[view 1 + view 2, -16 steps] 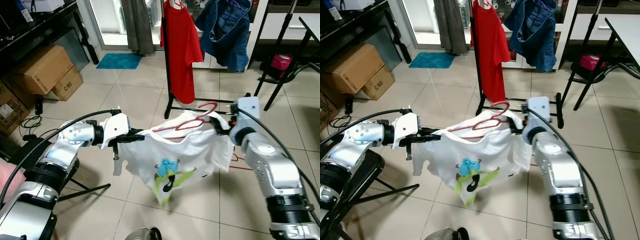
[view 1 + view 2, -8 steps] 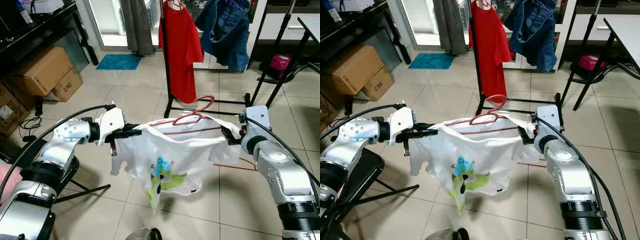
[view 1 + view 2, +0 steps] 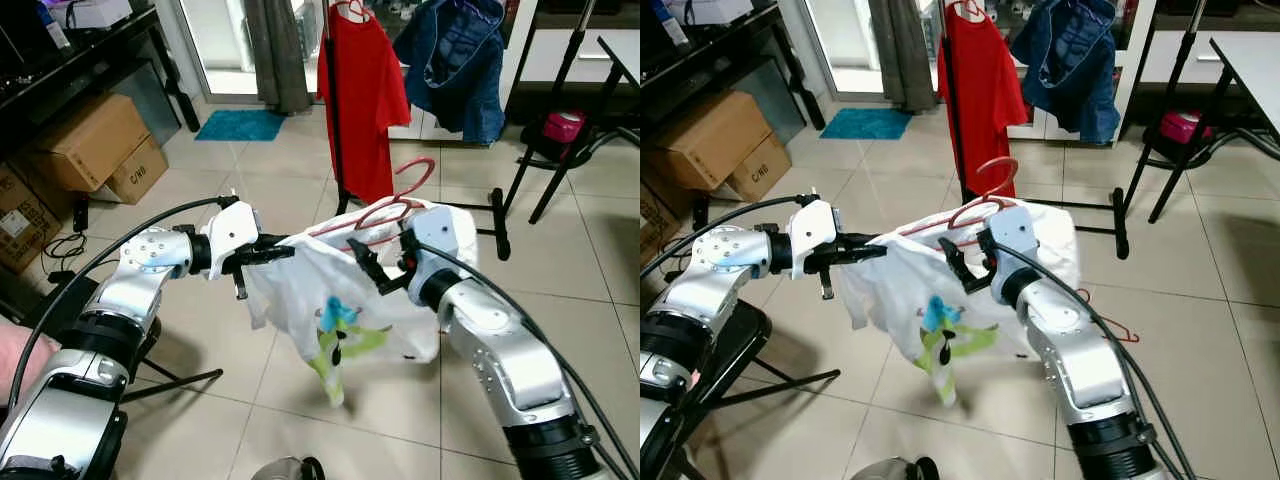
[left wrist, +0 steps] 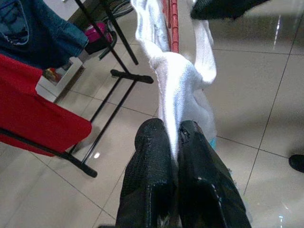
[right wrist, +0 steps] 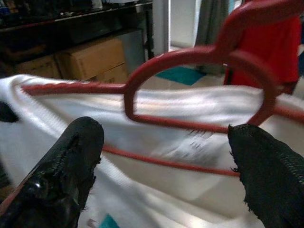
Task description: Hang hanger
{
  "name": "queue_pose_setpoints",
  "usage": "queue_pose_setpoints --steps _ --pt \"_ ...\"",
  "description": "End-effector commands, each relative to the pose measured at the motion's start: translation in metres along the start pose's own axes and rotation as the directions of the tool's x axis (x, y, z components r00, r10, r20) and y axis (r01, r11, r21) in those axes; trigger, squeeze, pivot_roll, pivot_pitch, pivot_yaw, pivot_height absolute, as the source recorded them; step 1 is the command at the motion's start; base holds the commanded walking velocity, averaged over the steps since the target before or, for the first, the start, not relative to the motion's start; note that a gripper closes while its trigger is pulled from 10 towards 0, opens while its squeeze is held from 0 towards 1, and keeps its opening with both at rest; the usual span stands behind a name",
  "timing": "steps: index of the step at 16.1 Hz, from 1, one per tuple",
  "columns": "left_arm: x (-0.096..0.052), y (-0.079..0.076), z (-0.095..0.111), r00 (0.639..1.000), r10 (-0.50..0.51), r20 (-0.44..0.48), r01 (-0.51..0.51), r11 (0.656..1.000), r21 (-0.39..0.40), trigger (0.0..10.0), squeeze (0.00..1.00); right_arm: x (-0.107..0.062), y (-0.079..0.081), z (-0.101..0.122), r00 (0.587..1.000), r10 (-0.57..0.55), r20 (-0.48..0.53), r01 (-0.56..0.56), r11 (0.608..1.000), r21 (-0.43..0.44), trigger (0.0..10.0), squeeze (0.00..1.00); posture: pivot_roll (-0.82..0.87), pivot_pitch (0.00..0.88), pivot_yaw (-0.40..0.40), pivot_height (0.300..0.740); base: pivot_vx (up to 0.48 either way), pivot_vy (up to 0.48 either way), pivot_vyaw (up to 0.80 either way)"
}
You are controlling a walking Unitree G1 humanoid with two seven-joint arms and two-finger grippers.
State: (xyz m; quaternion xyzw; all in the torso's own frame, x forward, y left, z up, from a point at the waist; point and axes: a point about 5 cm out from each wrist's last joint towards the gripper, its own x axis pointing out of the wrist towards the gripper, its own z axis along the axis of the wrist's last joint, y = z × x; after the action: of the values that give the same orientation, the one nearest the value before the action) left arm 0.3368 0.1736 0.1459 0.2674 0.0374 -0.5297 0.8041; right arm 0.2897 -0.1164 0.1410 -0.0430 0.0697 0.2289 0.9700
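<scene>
A white T-shirt [image 3: 322, 300] with a blue and green print hangs in the air before me, and a red hanger [image 3: 398, 207] sits inside its neck with the hook sticking up. My left gripper [image 4: 176, 129] is shut on the shirt's left shoulder seam [image 3: 272, 248]. My right gripper [image 3: 372, 272] is at the middle of the shirt, open, its two fingers [image 5: 71, 161] spread wide on either side of the hanger's neck [image 5: 199, 61]. Behind stands a black clothes rack [image 3: 331, 110] carrying a red shirt [image 3: 362, 90] and a blue denim jacket [image 3: 455, 60].
Cardboard boxes [image 3: 85, 135] line the left wall, with a blue mat [image 3: 238, 122] by the doorway. Black stand legs [image 3: 545, 170] and a pink object [image 3: 565, 125] are at the right. Another red hanger [image 3: 1112, 322] lies on the tiled floor. Black chair legs [image 3: 170, 378] cross low on the left.
My right arm has swung left from the shirt's right shoulder to its middle, by the hanger. The shirt, stretched wide before, now hangs bunched. The left gripper keeps its hold.
</scene>
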Motion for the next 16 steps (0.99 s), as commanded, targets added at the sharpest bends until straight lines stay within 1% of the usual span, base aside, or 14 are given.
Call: queue_pose_setpoints --steps 1,2,3,4,5,6,7,9,10,12,13,14,15,16 --pt "-0.010 0.008 0.004 0.999 0.035 0.027 -0.035 0.999 0.006 0.0 0.00 -0.003 -0.004 0.005 0.999 -0.013 0.030 0.013 1.000 -0.003 10.0 0.00 -0.15 0.000 0.195 0.740 0.000 0.000 0.00" --pt "-0.015 0.010 0.003 0.999 0.025 0.027 -0.025 1.000 0.004 0.0 0.00 -0.010 -0.022 0.008 0.997 -0.064 0.033 0.065 0.997 -0.033 10.0 0.00 -0.15 0.000 0.192 0.740 0.000 0.000 0.00" --pt "-0.023 0.012 0.000 1.000 0.019 0.012 -0.019 1.000 0.006 0.0 0.00 -0.022 -0.040 0.012 0.997 -0.067 0.032 0.069 0.995 -0.073 10.0 0.00 -0.15 0.000 0.190 0.740 0.000 0.000 0.00" --pt "-0.025 0.013 0.000 1.000 0.019 0.008 -0.019 1.000 0.006 0.0 0.00 -0.027 -0.043 0.014 0.999 -0.044 0.031 0.047 0.995 -0.089 10.0 0.00 -0.15 0.000 0.190 0.740 0.000 0.000 0.00" --pt "-0.028 0.014 0.001 1.000 0.005 0.021 -0.005 1.000 0.002 0.0 0.00 -0.038 -0.050 0.015 1.000 0.023 0.020 -0.019 0.988 -0.150 10.0 0.00 -0.16 0.000 0.192 0.740 0.000 0.000 0.00" --pt "-0.030 0.014 0.003 0.999 -0.015 0.042 0.016 1.000 -0.005 0.0 0.00 -0.046 -0.055 0.017 0.998 0.057 0.010 -0.054 0.980 -0.191 10.0 0.00 -0.16 0.000 0.192 0.740 0.000 0.000 0.00" --pt "-0.034 0.013 0.007 0.995 -0.065 0.079 0.066 0.998 -0.006 0.0 0.00 -0.059 -0.066 0.021 0.993 0.114 -0.003 -0.111 0.963 -0.247 10.0 0.00 -0.17 0.000 0.190 0.740 0.000 0.000 0.00" --pt "-0.036 0.012 0.008 0.990 -0.098 0.100 0.099 0.995 -0.005 0.0 0.00 -0.065 -0.070 0.025 0.982 0.189 -0.010 -0.185 0.947 -0.262 10.0 0.00 -0.17 0.000 0.186 0.740 0.000 0.000 0.00" --pt "-0.037 0.010 0.009 0.984 -0.134 0.118 0.135 0.991 -0.002 0.0 0.00 -0.066 -0.070 0.029 0.965 0.262 -0.018 -0.257 0.927 -0.271 10.0 0.00 -0.17 0.000 0.184 0.740 0.000 0.000 0.00" --pt "-0.036 0.007 0.011 0.972 -0.191 0.135 0.191 0.981 0.007 0.0 0.00 -0.059 -0.077 0.036 0.951 0.309 -0.018 -0.301 0.909 -0.289 10.0 0.00 -0.17 0.000 0.172 0.740 0.000 0.000 0.00" --pt "-0.037 0.007 0.013 0.970 -0.200 0.139 0.201 0.980 0.012 0.0 0.00 -0.057 -0.078 0.039 0.938 0.346 -0.027 -0.337 0.891 -0.303 10.0 0.00 -0.17 0.000 0.172 0.740 0.000 0.000 0.00" --pt "-0.037 0.007 0.014 0.968 -0.206 0.147 0.206 0.979 0.015 0.0 0.00 -0.055 -0.075 0.041 0.914 0.403 -0.034 -0.393 0.866 -0.309 10.0 0.00 -0.17 0.000 0.171 0.740 0.000 0.000 0.00" --pt "-0.037 0.006 0.016 0.962 -0.220 0.160 0.220 0.975 0.018 0.0 0.00 -0.052 -0.068 0.044 0.869 0.492 -0.048 -0.481 0.818 -0.315 10.0 0.00 -0.16 0.000 0.169 0.740 0.000 0.000 0.00" --pt "-0.037 0.006 0.016 0.963 -0.214 0.165 0.214 0.977 0.019 0.0 0.00 -0.050 -0.063 0.044 0.839 0.540 -0.065 -0.531 0.788 -0.312 10.0 0.00 -0.16 0.000 0.169 0.740 0.000 0.000 0.00"
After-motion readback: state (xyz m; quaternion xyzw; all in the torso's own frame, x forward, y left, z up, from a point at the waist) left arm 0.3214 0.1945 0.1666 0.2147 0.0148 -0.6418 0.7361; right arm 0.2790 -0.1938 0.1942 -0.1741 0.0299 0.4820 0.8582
